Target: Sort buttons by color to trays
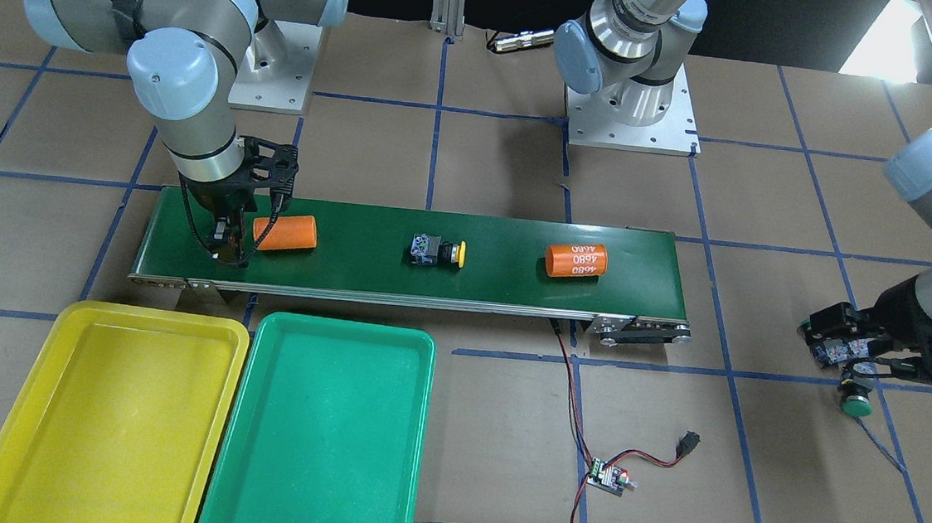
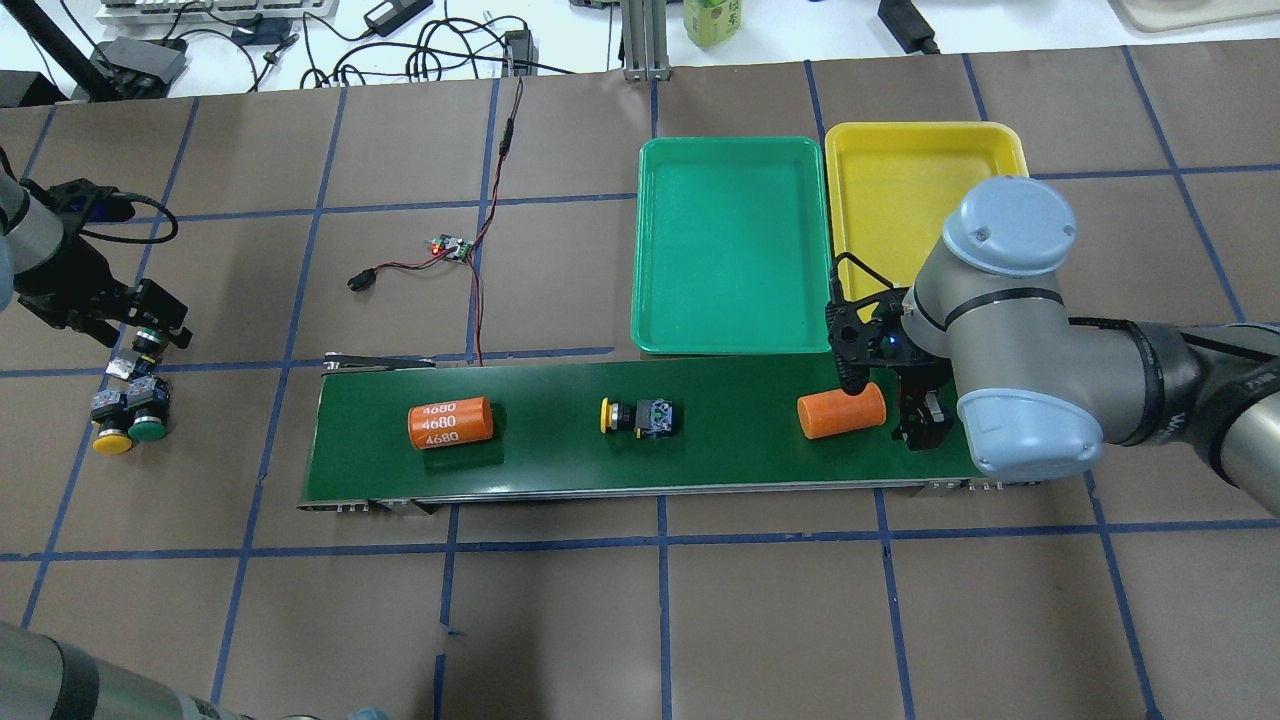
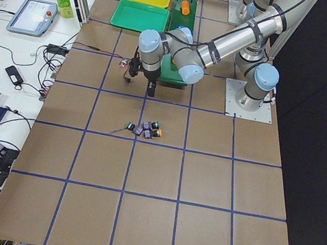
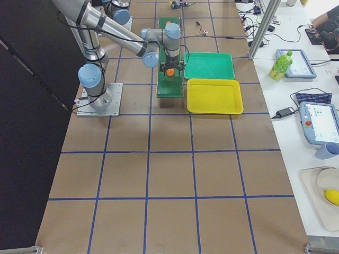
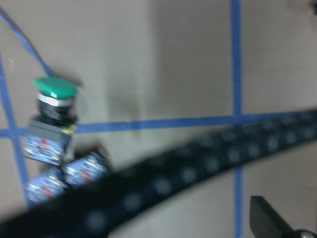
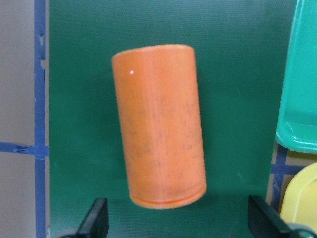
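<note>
Yellow plastic tray [image 1: 104,416] and green plastic tray [image 1: 328,433] touch on the brown tabletop [image 1: 748,483]. On the dark-green conveyor belt [image 1: 498,276], the right pincer [image 6: 178,220] gapes over an orange cylinder [image 6: 158,124]. One yellow-capped black push-button [image 1: 438,252] lies mid-belt, three other push-buttons [image 2: 148,430] beneath the spread left pincer [image 2: 150,328].

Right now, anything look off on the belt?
Yes. Two non-buttons lie on the conveyor belt either side of the yellow button: a plain orange cylinder and an orange cylinder marked 4680. The open right pincer sits by the plain one, not the button.
</note>
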Robot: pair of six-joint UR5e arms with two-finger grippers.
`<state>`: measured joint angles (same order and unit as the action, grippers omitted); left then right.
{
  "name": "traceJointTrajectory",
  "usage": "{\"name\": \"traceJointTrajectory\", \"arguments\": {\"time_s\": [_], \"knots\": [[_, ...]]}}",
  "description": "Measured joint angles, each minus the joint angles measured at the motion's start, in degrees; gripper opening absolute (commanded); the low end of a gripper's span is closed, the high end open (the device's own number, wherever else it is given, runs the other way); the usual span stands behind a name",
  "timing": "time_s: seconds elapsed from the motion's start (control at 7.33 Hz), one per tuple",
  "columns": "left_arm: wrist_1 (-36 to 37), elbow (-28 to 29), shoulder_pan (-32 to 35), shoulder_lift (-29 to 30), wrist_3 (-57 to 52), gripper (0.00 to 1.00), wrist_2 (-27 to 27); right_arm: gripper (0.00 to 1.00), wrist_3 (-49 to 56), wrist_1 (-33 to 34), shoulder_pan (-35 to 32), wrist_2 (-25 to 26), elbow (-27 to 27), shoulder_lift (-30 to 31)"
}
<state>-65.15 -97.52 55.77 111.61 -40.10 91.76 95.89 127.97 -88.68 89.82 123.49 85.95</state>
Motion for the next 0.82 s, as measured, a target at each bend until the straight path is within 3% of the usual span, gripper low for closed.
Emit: {"name": "traceJointTrajectory", "arguments": {"time_s": [0.41,0.55,0.68,0.82], "knots": [[5.87,3.88,-2.65,8.15,-8.42,1.0,-0.03,1.0,0.0,0.0,0.0,-0.08,0.0,0.0],[7.14,4.15,-3.32,9.71,-10.5,0.85,0.0,1.0,0.0,0.0,0.0,-0.08,0.0,-0.01],[7.66,4.49,-3.65,10.84,-11.76,0.62,0.07,1.0,0.0,0.0,0.0,-0.09,0.0,-0.04],[7.85,4.66,-3.77,11.48,-12.36,0.46,0.11,1.0,0.0,0.0,0.0,-0.09,0.0,-0.09]]}}
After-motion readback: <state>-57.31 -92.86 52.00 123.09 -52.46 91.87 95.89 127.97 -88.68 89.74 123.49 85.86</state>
